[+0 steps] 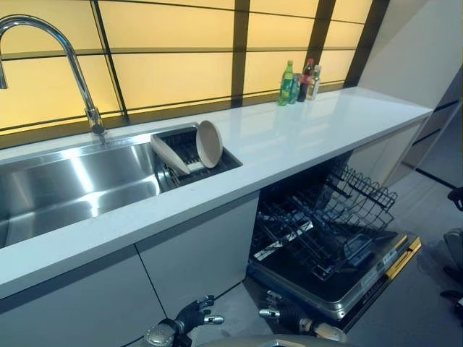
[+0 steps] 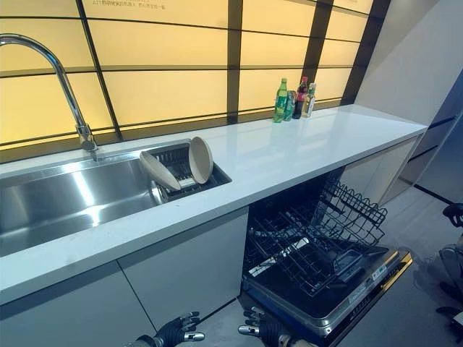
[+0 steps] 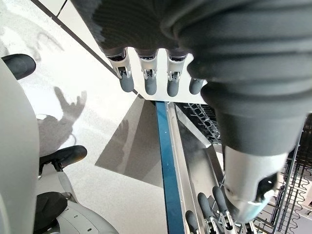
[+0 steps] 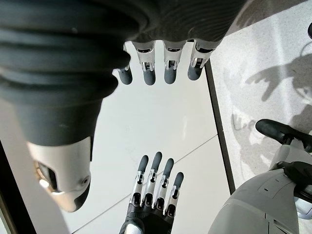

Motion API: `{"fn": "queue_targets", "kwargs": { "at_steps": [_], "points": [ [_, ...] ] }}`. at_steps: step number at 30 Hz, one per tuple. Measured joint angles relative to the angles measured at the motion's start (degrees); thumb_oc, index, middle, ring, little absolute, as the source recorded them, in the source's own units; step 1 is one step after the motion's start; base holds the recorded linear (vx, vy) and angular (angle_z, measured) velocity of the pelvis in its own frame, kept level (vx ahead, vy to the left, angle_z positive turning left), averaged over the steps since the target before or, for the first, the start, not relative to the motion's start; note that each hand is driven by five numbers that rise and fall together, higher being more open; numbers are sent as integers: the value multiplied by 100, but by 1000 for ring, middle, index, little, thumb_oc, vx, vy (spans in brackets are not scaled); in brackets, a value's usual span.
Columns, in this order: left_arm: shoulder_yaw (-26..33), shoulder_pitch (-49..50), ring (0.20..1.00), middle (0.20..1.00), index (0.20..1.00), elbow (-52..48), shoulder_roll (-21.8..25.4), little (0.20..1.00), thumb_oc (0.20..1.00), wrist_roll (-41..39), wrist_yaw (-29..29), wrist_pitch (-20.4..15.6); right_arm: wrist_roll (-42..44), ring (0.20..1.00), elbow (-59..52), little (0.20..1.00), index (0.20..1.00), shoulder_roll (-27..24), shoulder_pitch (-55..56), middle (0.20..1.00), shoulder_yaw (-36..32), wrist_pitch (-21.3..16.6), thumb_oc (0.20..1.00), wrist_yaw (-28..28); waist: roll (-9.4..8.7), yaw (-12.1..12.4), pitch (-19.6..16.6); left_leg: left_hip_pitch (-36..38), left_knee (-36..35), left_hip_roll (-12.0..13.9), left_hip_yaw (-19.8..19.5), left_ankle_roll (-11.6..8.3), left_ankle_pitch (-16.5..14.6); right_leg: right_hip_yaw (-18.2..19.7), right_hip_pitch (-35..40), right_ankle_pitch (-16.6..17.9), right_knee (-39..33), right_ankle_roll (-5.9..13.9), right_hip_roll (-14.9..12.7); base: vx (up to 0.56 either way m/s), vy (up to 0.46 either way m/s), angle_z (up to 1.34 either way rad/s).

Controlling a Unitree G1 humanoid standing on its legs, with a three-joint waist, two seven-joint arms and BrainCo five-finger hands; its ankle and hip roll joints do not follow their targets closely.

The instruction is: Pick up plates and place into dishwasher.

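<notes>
Left eye view: two plates [image 1: 197, 144] in sink rack [image 1: 221, 160], seemingly.

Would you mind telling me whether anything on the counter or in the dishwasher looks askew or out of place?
Nothing stands out: two plates lean in the drying rack by the sink, and the dishwasher stands open.

head stereo pair: looks down from above at the countertop [image 1: 304, 137], mid-range | shared: sink [image 2: 65, 195], plates [image 1: 208, 143], open dishwasher [image 2: 318, 246] below the countertop | wrist cameras: very close along each hand, facing the floor beside the dishwasher
</notes>
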Motion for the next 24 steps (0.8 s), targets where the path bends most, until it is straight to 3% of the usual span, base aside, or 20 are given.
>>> {"fn": "queue_targets", "kwargs": {
  "at_steps": [10, 15, 19, 24],
  "points": [
    [-113, -9, 1000, 1000, 1000, -1, 1, 1000, 1000, 8, 49, -2, 68, 1000, 1, 1000, 1000, -13, -1, 1000, 1, -123, 1000, 0, 2, 0, 2, -12, 0, 0, -4, 0, 0, 0, -14, 0, 0, 0, 1, 0, 0, 0],
    [-311, -46, 1000, 1000, 1000, -154, 58, 1000, 1000, 494, 367, -207, 75, 1000, -70, 1000, 1000, -25, -6, 1000, 8, -290, 1000, -91, 17, -5, 12, -17, 0, -3, -1, 0, 0, 1, -23, 0, 0, 0, -1, -18, 7, 0],
    [-787, -159, 1000, 1000, 1000, -2189, 678, 1000, 1000, 1023, 398, -330, 174, 1000, -903, 1000, 1000, -267, -8, 1000, 77, -278, 1000, -374, 95, -2, 147, -37, 0, -3, -1, -16, 15, 3, -43, 1, -1, 2, -2, -45, 46, -1],
    [-626, -643, 1000, 1000, 1000, -4150, 1413, 1000, 1000, 1053, -195, -440, 403, 1000, -1595, 1000, 1000, -514, -1, 1000, 65, -263, 1000, -517, 230, -4, 223, -37, 0, -2, -15, -16, 14, 2, -12, 4, -1, 4, 1, -1, 54, 1]
  ]
}}
